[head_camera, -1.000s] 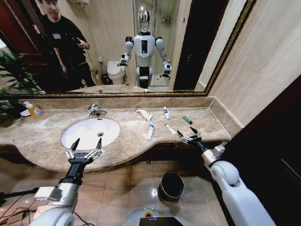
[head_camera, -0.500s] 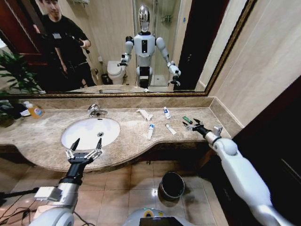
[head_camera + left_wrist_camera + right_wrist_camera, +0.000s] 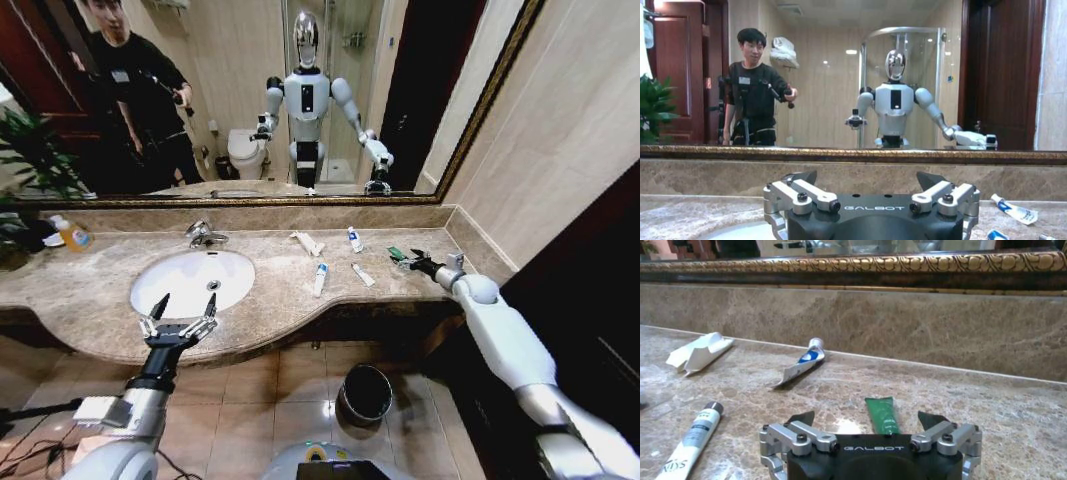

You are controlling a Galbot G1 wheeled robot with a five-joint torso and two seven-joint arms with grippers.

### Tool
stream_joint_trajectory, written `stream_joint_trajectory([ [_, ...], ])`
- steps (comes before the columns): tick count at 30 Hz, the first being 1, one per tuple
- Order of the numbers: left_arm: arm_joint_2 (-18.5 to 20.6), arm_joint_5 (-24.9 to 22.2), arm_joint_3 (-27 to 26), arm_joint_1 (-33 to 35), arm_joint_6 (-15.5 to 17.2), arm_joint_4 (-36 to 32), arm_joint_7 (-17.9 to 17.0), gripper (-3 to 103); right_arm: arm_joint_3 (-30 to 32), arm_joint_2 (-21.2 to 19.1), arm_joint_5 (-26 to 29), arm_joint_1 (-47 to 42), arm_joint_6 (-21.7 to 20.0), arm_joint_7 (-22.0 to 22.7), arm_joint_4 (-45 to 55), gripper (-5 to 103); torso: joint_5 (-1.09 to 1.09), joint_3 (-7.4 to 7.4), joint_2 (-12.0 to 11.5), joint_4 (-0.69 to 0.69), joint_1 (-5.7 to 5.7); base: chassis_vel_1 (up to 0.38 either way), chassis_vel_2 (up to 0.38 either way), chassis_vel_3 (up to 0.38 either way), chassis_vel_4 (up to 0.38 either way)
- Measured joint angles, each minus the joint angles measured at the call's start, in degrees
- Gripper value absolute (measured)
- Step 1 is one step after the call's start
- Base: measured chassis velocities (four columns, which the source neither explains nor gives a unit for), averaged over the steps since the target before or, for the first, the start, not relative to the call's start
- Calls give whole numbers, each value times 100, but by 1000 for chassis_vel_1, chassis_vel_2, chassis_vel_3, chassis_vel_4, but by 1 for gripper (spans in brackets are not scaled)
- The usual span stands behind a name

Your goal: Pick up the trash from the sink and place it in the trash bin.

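A flat green tube (image 3: 881,415) is lying on the desk (image 3: 987,405), being straddled untouched by the wide-open right gripper (image 3: 867,419); the left gripper (image 3: 181,306) is being held wide too.

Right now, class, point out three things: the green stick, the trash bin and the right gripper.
green stick (image 3: 881,415), right wrist view, on the middle of its flat green body.
trash bin (image 3: 345,390), head view, on its shiny rim.
right gripper (image 3: 867,419), right wrist view, midway between its open fingertips.
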Motion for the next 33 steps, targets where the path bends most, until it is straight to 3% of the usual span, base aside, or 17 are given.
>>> stream_joint_trajectory([
  [5,0,0,0,0,0,0,0,100,22,14,41,1,6,43,-82,101,0,0,0,0,0,0,0,0,0],
  [7,0,0,0,0,0,0,0,100,28,8,87,-30,3,62,-87,94,0,0,0,0,0,0,0,0,0],
  [9,0,0,0,0,0,0,0,100,31,7,106,-45,3,67,-95,94,0,0,0,0,0,0,0,0,0],
  [12,0,0,0,0,0,0,0,100,55,17,190,-98,-15,93,-105,80,0,0,0,0,0,0,0,0,0],
  [13,0,0,0,0,0,0,0,100,55,17,190,-98,-15,93,-105,80,0,0,0,0,0,0,0,0,0],
  [16,0,0,0,0,0,0,0,100,66,38,228,-158,-26,142,-56,65,0,0,0,-1,0,0,0,0,0],
  [18,0,0,0,0,0,0,0,100,67,47,244,-173,-33,167,-27,65,0,0,0,-1,0,0,0,0,0],
  [22,0,0,0,0,0,0,0,100,75,60,349,-273,-80,318,158,42,0,0,1,0,0,0,0,0,0],
  [24,0,0,0,0,0,0,0,100,79,58,351,-288,-79,333,183,42,1,0,0,0,0,0,0,0,0],
  [26,0,0,0,0,0,0,0,100,106,29,362,-374,-80,412,333,32,1,0,1,0,0,0,0,0,0],
  [27,0,0,0,0,0,0,0,100,106,29,362,-374,-80,412,333,32,1,0,1,0,0,0,0,0,0],
  [33,0,0,0,0,0,0,0,100,137,-11,397,-518,-93,584,533,5,0,0,1,-1,-1,0,0,0,0],
])
